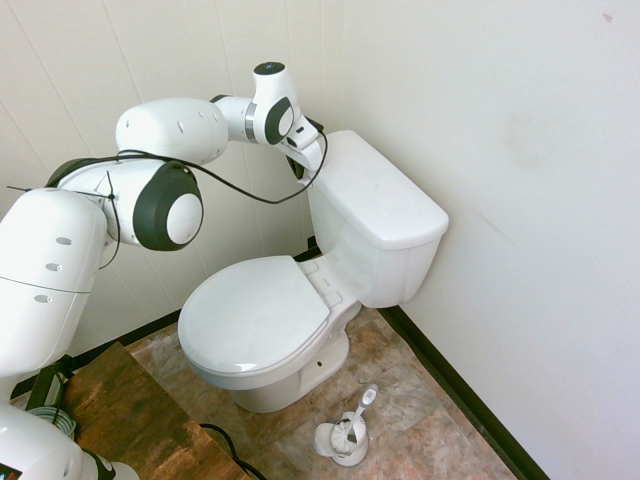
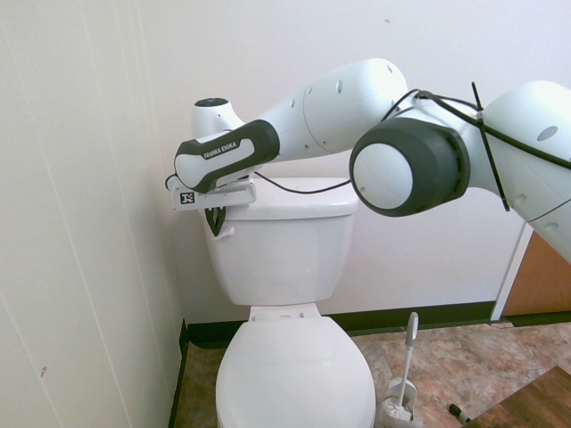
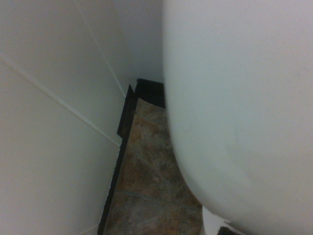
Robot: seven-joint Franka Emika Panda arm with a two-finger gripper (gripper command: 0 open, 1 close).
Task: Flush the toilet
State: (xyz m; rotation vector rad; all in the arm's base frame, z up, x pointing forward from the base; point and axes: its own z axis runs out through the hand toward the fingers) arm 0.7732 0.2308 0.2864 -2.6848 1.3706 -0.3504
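the hand (image 2: 214,217) is tucked in at the upper corner of the tank, on the side nearest the panelled wall (image 2: 80,267), right where the small flush lever (image 2: 223,230) sticks out; whether its fingers are spread or pressed together, i cannot tell, they're hidden behind the wrist and the tank edge. the arm reaches across above the bowl, its dark-sleeved wrist level with the flat tank lid (image 1: 385,195). the toilet (image 1: 300,290) stands in the corner, tank back against the rear wall, oval seat lid (image 1: 255,312) down. up close, the wrist view shows the tank's white curved side (image 3: 234,107) filling most of the frame, with the wall panel, dark baseboard (image 3: 124,122) and brown tiled floor (image 3: 146,186) beside it. out on the floor beside the bowl sits a white toilet-brush holder (image 1: 345,435) with its brush leaning in it.
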